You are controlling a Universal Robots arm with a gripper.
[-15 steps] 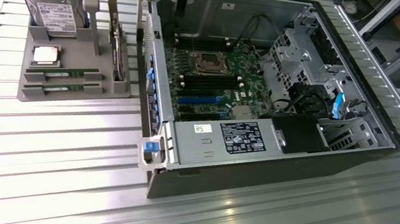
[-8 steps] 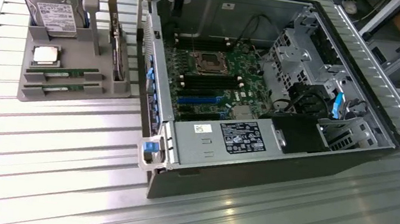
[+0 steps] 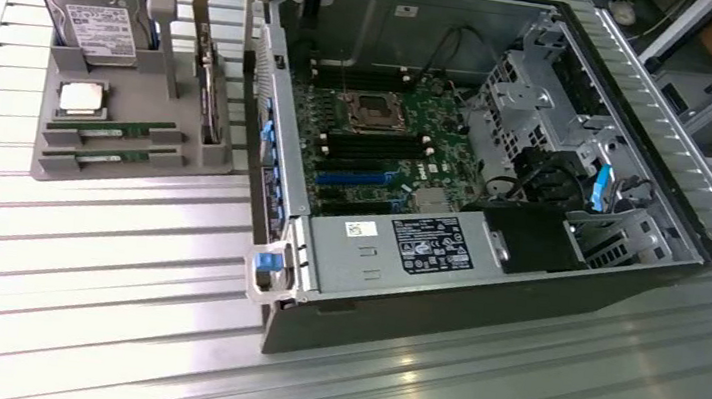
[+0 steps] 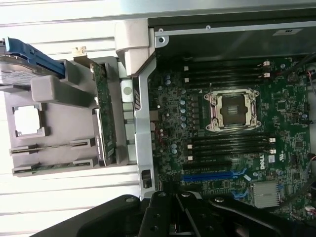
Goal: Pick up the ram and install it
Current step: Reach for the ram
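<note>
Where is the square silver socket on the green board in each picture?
Exterior view: the socket sits on the board, between black slots.
Wrist view: the socket lies between those black slots.
Shared landmark: the blue slot beside them.

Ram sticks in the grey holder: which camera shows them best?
The exterior view. Both ram sticks lie in the grey holder, green faces and white labels showing. The wrist view catches them as thin edge-on strips.
</note>
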